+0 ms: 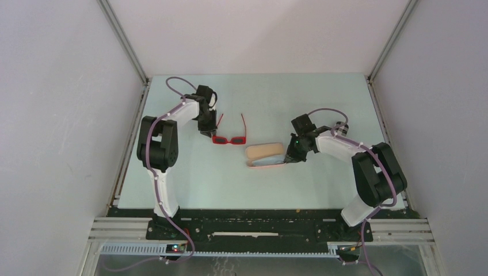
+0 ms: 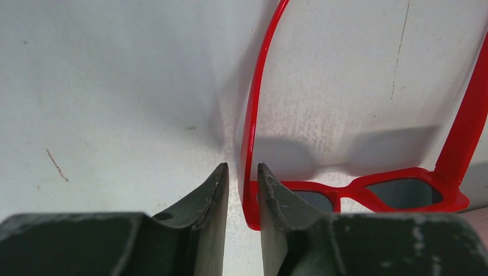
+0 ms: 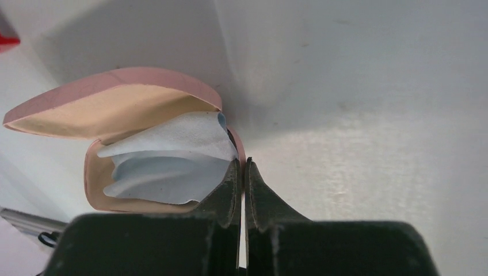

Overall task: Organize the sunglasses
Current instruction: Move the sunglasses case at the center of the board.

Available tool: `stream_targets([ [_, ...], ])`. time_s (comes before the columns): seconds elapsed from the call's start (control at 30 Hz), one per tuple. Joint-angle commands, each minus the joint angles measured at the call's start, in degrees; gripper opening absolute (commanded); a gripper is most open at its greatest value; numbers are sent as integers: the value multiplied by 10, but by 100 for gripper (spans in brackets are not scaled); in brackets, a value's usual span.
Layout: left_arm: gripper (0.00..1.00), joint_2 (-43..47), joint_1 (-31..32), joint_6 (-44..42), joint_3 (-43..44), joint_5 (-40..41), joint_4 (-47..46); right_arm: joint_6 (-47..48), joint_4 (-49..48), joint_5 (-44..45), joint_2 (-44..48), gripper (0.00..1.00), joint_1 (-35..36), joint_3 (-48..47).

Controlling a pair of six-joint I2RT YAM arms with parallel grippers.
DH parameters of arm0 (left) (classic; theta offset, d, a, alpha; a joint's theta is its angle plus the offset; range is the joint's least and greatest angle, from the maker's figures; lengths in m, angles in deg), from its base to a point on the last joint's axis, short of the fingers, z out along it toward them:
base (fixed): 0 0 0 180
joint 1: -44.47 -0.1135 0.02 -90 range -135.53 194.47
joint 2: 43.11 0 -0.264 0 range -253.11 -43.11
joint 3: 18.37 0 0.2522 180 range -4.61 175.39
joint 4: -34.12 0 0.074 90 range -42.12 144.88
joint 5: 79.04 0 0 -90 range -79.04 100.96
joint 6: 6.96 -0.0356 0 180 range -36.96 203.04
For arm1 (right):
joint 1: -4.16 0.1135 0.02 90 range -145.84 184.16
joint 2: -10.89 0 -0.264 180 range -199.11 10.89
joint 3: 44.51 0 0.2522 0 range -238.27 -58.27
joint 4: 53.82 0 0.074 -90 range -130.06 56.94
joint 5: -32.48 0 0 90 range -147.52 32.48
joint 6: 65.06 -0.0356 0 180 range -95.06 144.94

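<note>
Top: showing red sunglasses [image 1: 229,140] lying unfolded left of table [image 1: 190,184] centre. Left wrist: straddling their temple with left gripper [image 2: 242,165], jaws slightly parted. Right wrist: pressing right gripper [image 3: 243,162] together at open pink case [image 3: 115,92] rim.

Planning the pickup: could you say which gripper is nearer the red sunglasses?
Left. The left gripper is at the red sunglasses' corner; the right gripper is at the pink case.

Pretty bright, soft light from overhead, no harsh glare. In the left wrist view the red sunglasses [image 2: 456,141] drop a fuzzy grey shadow on the table [image 2: 115,86]. The bottom edges of both wrist views are blurry, and the overhead one's decently sharp.
</note>
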Motion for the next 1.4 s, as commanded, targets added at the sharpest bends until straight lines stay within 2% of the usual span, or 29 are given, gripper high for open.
stream_targets([
  [0.0, 30, 42, 5, 5, -12, -4, -3, 29, 12, 41, 43, 0, -32, 14],
  [0.3, 32, 41, 16, 15, -21, -23, -4, 80, 14, 98, 48, 0, -88, 29],
  [0.33, 33, 43, 17, 15, -23, -23, -4, 83, 11, 98, 50, 5, -91, 29],
  [0.43, 36, 48, 18, 18, -32, -25, -4, 87, 3, 91, 58, 29, -92, 29],
  [0.5, 36, 51, 19, 19, -39, -24, -5, 91, -2, 82, 67, 36, -92, 29],
  [0.9, 37, 57, 29, 21, -51, -23, -7, 87, 15, 66, 130, 37, -90, 16],
  [1.1, 37, 70, 33, 29, -64, -21, -8, 75, 20, 65, 152, 36, -65, -5],
  [1.37, 40, 128, 42, 70, -155, -66, -51, 63, 16, 60, 150, 36, 4, -48],
])
